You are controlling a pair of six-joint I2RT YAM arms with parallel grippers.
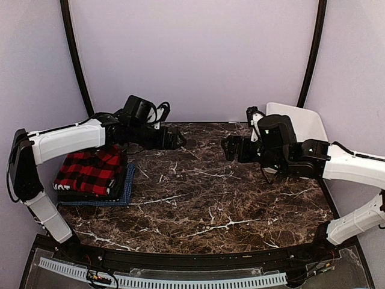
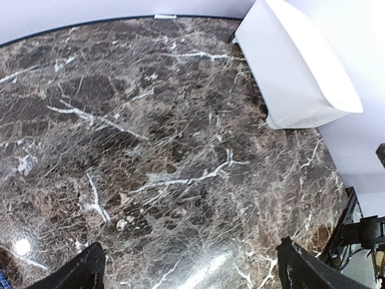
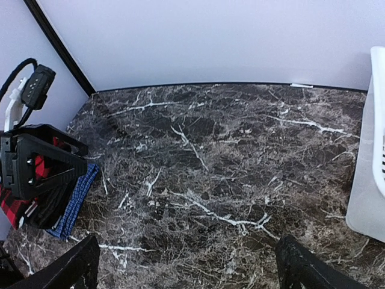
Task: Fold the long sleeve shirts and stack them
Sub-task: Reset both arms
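Left end effector [image 2: 187,256] gapes; basket [image 2: 301,66] apart.

Red-and-black checked shirt [image 1: 90,171]; finely checked blue shirt [image 1: 129,184]; dark brown desk [image 1: 198,198] veined white like marble; white basket [image 1: 301,120].

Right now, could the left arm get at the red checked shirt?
Probably yes: the checked shirt lies uncovered right by the left arm, and the left gripper hangs open and empty nearby.

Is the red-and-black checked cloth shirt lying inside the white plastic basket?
No, the red-and-black checked shirt lies folded over a blue cloth shirt at the left of the marble table, apart from the white plastic basket.
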